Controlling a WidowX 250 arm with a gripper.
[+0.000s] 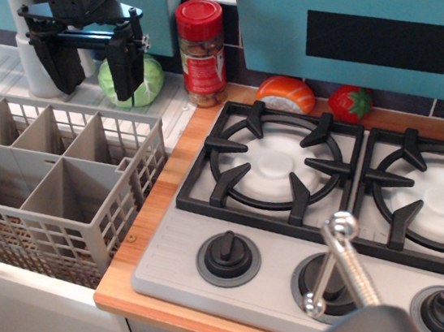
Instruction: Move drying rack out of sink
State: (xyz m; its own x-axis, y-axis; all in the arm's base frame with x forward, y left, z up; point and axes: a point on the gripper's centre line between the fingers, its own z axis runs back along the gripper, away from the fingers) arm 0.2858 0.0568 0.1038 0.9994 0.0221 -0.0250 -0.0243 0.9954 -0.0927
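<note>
The grey stovetop (325,201) with its black burner grates and three knobs is seen filling the right and centre, edged on the left by a strip of wooden counter (152,224). Behind it a teal panel (284,18) with a black rectangle is leaned.

The drying rack (52,184) is found at the left, seated in the sink (28,306), whose white front wall is visible below the rack's lattice front. The rack's near wall rises above the sink's edge, and its right side is set just beside the wooden counter. Its long axis is laid from upper left to lower right across the view, roughly parallel to the sink's front wall, with the open compartments turned upward.

The gripper (89,56) is held above and behind the rack's far right corner, pointing down. Its two black fingers (125,64) are spread apart with nothing between them; no contact with the rack can be seen, the tips being poised near its back rim.

A green cabbage-like ball (145,82) is partly hidden behind the right finger. A red-lidded spice jar (203,52) is stood upright beside it. An orange sushi piece (285,95) and a strawberry (350,102) are placed behind the stove.
</note>
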